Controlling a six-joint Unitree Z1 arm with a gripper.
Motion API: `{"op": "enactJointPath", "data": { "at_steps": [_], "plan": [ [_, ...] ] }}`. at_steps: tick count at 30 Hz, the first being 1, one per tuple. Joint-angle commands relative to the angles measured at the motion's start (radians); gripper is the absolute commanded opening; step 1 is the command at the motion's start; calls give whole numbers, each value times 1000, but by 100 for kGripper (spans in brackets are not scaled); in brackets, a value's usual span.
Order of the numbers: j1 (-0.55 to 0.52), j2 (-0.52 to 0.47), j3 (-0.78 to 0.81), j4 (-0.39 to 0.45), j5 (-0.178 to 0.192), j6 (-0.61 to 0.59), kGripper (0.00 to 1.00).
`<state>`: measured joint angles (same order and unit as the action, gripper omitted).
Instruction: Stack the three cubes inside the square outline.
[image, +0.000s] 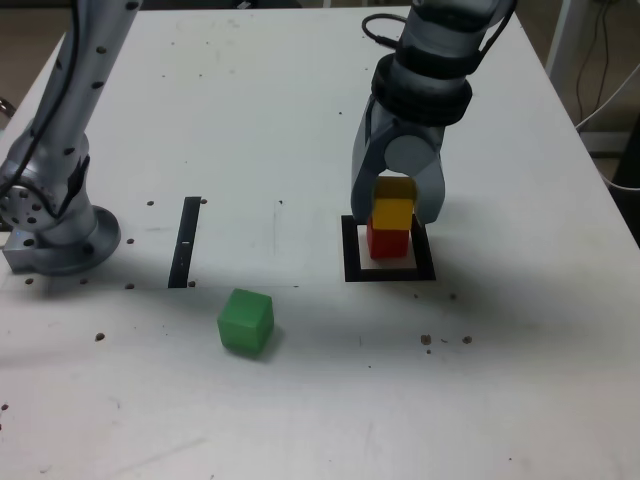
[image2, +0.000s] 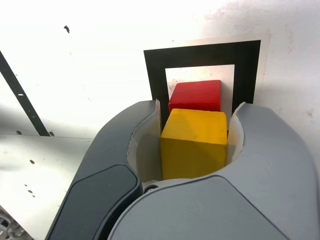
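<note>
White speckled table (image: 300, 420), brownish floor (image: 30, 40) beyond, evenly lit.

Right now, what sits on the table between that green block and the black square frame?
Nothing: in the exterior view the stretch of white table between the green cube and the square outline is bare, apart from tiny dark specks.

Hidden in the wrist view: most of the red cube (image2: 196, 95), behind the yellow cube (image2: 194, 142); green cube out of frame.
</note>
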<state>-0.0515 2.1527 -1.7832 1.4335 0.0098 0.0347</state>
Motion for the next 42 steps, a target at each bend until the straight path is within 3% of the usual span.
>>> {"op": "enactJointPath", "data": {
  "at_steps": [1, 4, 12, 18, 29, 42],
  "plan": [
    [5, 5, 9, -12, -6, 6, 79],
    [8, 5, 24, -27, -13, 10, 87],
    [16, -2, 49, -44, -16, 13, 89],
    [18, -35, 50, -43, -1, 14, 96],
    [19, -149, 93, -17, 20, 12, 99],
    [17, -310, 319, -55, 15, 10, 99]
  ]
}}
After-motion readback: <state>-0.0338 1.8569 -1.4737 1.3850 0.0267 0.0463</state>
